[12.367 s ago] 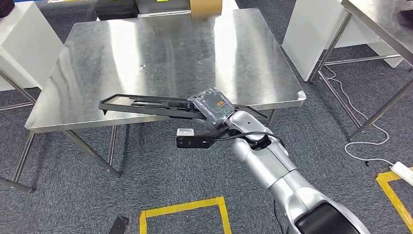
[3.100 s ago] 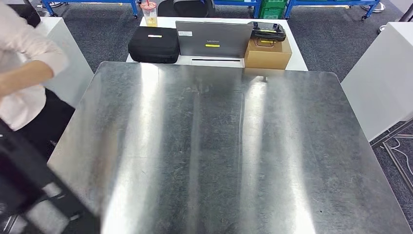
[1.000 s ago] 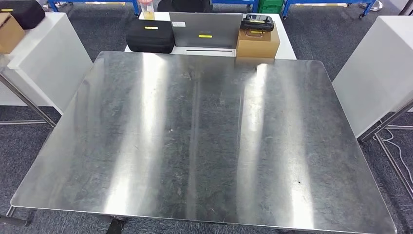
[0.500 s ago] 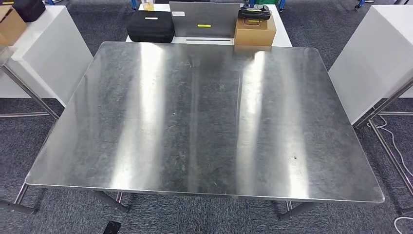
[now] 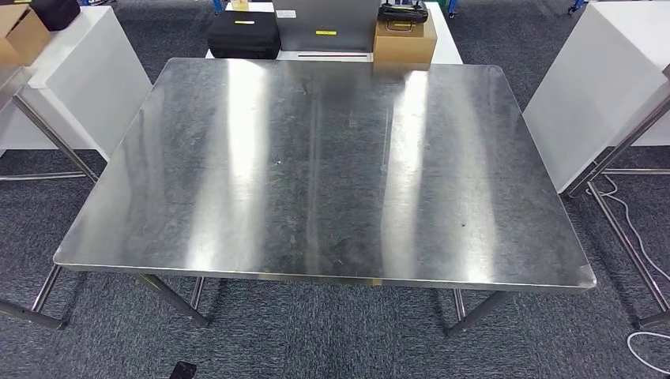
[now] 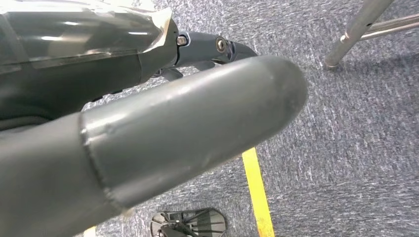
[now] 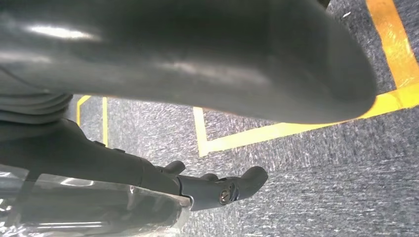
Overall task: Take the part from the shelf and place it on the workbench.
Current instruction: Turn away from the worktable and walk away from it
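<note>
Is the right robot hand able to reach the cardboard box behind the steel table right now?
Probably not. The cardboard box sits past the far edge of the workbench, whose whole steel top lies between, and the right robot hand hangs low over the yellow-taped carpet.

Left hand (image 6: 148, 143) and right hand (image 7: 188, 64): thick grey thumbs, darker screw-fastened fingers (image 7: 232, 187)
</note>
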Tool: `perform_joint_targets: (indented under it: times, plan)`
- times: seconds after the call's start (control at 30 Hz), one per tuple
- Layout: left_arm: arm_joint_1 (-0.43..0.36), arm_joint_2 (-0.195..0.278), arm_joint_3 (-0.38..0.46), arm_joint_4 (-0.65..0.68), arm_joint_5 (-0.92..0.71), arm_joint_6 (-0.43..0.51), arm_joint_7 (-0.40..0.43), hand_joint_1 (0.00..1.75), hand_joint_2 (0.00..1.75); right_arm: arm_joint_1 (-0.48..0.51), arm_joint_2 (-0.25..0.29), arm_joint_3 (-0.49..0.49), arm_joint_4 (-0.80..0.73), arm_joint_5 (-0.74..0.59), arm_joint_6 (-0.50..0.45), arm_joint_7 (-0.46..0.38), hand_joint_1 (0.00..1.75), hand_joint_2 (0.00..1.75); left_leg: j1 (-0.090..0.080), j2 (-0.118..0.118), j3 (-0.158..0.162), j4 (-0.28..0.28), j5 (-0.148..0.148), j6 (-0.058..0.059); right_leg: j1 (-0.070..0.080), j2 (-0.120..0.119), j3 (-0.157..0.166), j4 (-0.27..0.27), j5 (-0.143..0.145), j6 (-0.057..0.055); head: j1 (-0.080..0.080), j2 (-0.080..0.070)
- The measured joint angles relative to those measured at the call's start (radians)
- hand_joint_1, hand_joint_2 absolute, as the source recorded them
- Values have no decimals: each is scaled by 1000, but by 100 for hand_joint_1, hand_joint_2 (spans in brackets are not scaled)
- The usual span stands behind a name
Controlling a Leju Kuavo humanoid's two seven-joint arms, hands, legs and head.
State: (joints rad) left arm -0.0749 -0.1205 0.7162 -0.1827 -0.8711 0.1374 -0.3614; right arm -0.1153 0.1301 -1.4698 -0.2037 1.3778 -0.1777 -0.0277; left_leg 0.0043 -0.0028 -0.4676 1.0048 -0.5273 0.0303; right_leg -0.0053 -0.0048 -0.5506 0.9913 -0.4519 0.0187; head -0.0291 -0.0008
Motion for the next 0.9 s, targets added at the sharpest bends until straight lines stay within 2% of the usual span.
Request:
perform_joint_targets:
  times: [0.07, 0.1, 0.13, 0.17, 0.23, 0.27, 0.3, 0.33, 0.37, 0.4, 0.43, 0.47, 0.5, 0.53, 0.57, 0.6, 0.63, 0.67, 0.73, 0.77, 0.8, 0.83, 0.9]
  plan:
    - [-1, 0, 0, 0, -1, 0, 0, 0, 0, -1, 0, 2, 0, 1, 0, -2, 0, 0, 0, 1, -7, -19, 7, 9, 4, -1, -12, 2, 13, 15, 1, 0]
    - [-2, -1, 0, 0, -1, 0, 0, 0, 0, -1, -1, 3, 0, 2, 0, -2, 0, 0, 1, 3, -15, -25, 16, 17, 5, 0, -23, 11, 5, 17, 1, 0]
    - [-3, -1, 0, 0, -1, 0, 0, 0, 0, 0, -2, 4, 0, 2, 0, -2, 0, 0, 4, 6, -26, -31, 29, 26, 7, 1, -39, 36, -19, 16, 4, 0]
    - [-4, -1, 0, 0, -1, 0, 0, 0, 0, 0, -2, 4, 0, 2, 0, -2, 0, 0, 5, 8, -39, -34, 42, 32, 7, 2, -58, 79, -59, 11, 8, 0]
    - [-5, -1, 1, -1, -1, 0, -1, 0, 0, 1, -2, 4, 0, 2, 0, -2, 0, 0, 2, 11, -68, -34, 66, 37, 2, 3, -95, 206, -142, 6, 13, 0]
    - [-5, -1, 1, -1, -1, 0, -1, 0, 0, 1, -2, 4, 0, 2, 0, -2, 0, 0, 1, 13, -83, -33, 77, 36, 0, 3, -103, 261, -159, 11, 13, 0]
    - [-5, -1, 1, -1, -1, 0, -1, 0, 0, 1, -3, 4, 0, 2, 0, -2, 0, 0, 1, 14, -97, -32, 88, 35, -1, 3, -99, 291, -155, 21, 14, 0]
    - [-5, -1, 1, -1, -1, 0, -1, 0, 0, 1, -4, 4, 0, 2, 0, -2, 0, 0, 1, 15, -111, -31, 100, 33, -3, 3, -78, 285, -133, 33, 14, 0]
    - [-5, -2, 1, -1, -1, 0, -1, 0, 0, 0, -4, 4, 0, 2, 0, -2, 0, 0, 1, 16, -126, -30, 111, 31, -5, 3, -38, 242, -105, 43, 14, 0]
    - [-5, -2, 1, -1, -1, 0, -1, 0, 0, -1, -5, 4, 0, 2, 0, -2, 0, 0, 0, 16, -138, -28, 121, 27, -6, 3, 17, 168, -86, 47, 15, 0]
    - [-5, -2, 1, -1, -1, 0, -1, 0, 0, -2, -6, 4, 0, 3, 0, -2, 0, 0, -1, 16, -149, -26, 132, 22, -4, 3, 78, 76, -81, 45, 14, 0]
    - [-5, -2, 1, -1, -1, 0, -1, 0, 0, -3, -7, 4, 0, 3, 0, -3, 0, 0, -2, 17, -156, -26, 142, 16, -1, 4, 125, 1, -85, 38, 13, 0]
    - [-5, -2, 1, -1, -1, 0, -1, 0, 0, -4, -7, 5, 0, 3, 0, -3, 0, 0, -3, 17, -160, -26, 152, 12, 1, 5, 151, -48, -92, 31, 12, 0]
    - [-5, -2, 0, -1, -1, 0, -1, 0, 0, -3, -7, 5, 0, 3, 0, -4, 0, 0, -4, 17, -163, -26, 162, 9, 3, 7, 156, -69, -94, 26, 11, 0]
    - [-5, -1, 0, -1, -1, 0, -1, 0, 0, -3, -6, 5, 0, 3, 1, -4, 0, 0, -3, 16, -168, -27, 168, 5, -3, 7, 145, -68, -88, 20, 10, 0]
    - [-4, 0, 0, -1, -1, 0, -1, 0, 0, -2, -5, 5, 1, 3, 1, -4, 0, 0, -1, 13, -176, -22, 159, 1, -8, 6, 136, -66, -79, 13, 9, 0]
    - [-3, 0, 0, -1, -1, 0, 0, 0, 0, -2, -5, 5, 1, 3, 1, -4, 0, 0, 1, 10, -186, -3, 132, -5, -12, 5, 128, -65, -70, 3, 7, 0]
    - [-1, 0, 0, -1, -2, 0, 0, 0, 0, -1, -5, 5, 1, 3, 1, -4, 0, 0, 4, 7, -198, 32, 88, -10, -16, 3, 119, -64, -60, -8, 5, 0]
    - [0, 0, 0, -1, -4, 0, 0, 0, 0, 1, -5, 5, 0, 5, 1, -5, 0, 0, 8, 5, -223, 153, -9, -20, -14, -1, 98, -57, -45, -18, 3, 0]
    - [0, 0, 0, -1, -6, 0, 1, 0, 0, 1, -5, 6, 0, 6, 1, -5, 0, 0, 10, 5, -230, 210, -36, -24, -14, -1, 86, -50, -40, -18, 2, 0]
    - [0, 0, 0, -1, -7, 0, 1, 0, 0, 1, -5, 7, 0, 8, 1, -5, 0, 0, 13, 5, -226, 242, -42, -28, -15, -2, 73, -41, -37, -16, 2, 0]
    - [-1, 1, 0, -1, -9, 0, 1, 0, 0, 1, -5, 8, 1, 9, 1, -5, 0, 0, 18, 5, -205, 238, -30, -31, -17, -2, 61, -30, -36, -14, 2, 0]
    - [-2, 2, 0, -1, -10, -1, 2, 0, 0, 0, -4, 12, 1, 12, 1, -6, 0, 0, 27, 4, -128, 138, 8, -40, -22, -1, 39, -3, -37, -11, 2, 0]
